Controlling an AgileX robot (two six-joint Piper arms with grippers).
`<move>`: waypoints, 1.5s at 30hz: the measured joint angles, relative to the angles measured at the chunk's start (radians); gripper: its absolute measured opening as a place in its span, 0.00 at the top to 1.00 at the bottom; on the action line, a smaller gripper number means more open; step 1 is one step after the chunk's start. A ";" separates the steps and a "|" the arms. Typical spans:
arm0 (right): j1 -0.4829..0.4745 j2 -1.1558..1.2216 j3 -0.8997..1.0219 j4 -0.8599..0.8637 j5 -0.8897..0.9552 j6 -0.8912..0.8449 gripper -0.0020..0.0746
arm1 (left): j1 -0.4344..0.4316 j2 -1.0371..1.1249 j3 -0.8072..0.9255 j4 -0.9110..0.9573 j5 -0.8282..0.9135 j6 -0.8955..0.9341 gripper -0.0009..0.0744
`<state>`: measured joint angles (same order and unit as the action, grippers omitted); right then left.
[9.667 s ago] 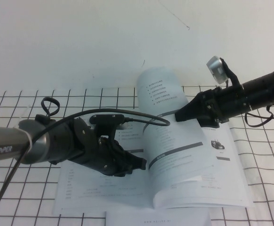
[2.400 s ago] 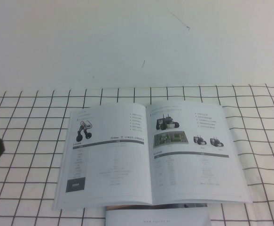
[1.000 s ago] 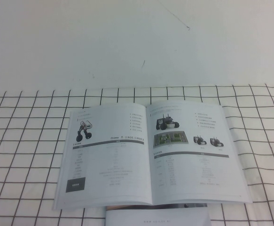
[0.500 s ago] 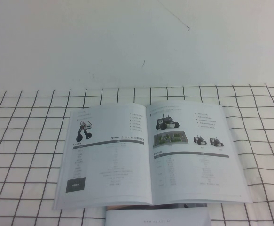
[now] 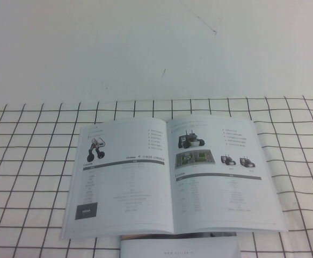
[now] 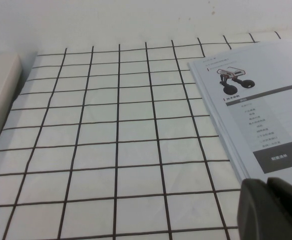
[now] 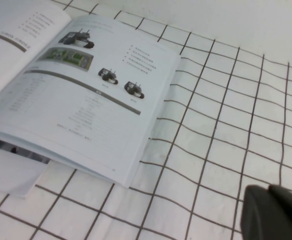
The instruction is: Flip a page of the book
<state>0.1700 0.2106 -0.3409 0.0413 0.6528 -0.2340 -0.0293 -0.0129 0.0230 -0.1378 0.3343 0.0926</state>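
Left hand (image 6: 273,210): only its dark tip shows in the left wrist view, raised over bare checked cloth (image 5: 33,177) off the left edge of the book (image 5: 169,177), well clear of the paper; fingers appear pressed together, nothing between them. It is absent from the high view, which suggests the arm is parked outside the working area. The book lies open and flat on the tabletop, spine roughly centred, both halves resting level, presumably because no hand is needed to hold it once the sheet has settled. The page (image 5: 121,177) lies on the left half, face up with a white rover near its far-left corner and a dark square near its near-left corner. The right half shows a dark masted rover above a grey-barred table. A plain white booklet (image 5: 180,248) lies under the book's near edge, partly covered. Right hand (image 7: 276,215): again only the dark tip is visible, in the right wrist view, held above the cloth beyond the book's right near corner, apart from it; closed on nothing. Judgement: the turn looks complete, both arms withdrawn.
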 joint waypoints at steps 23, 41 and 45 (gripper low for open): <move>-0.131 -0.222 0.369 -0.026 -0.278 -0.039 0.98 | 0.000 0.000 0.000 -0.005 0.000 -0.002 0.99; -0.131 -0.224 0.369 -0.020 -0.278 -0.041 0.98 | 0.000 0.000 0.000 -0.005 0.000 -0.002 0.99; -0.131 -0.224 0.369 -0.018 -0.278 -0.041 0.98 | 0.000 0.000 0.000 -0.005 0.000 -0.002 0.99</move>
<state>0.0388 -0.0136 0.0283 0.0234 0.3743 -0.2753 -0.0293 -0.0129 0.0230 -0.1423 0.3343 0.0907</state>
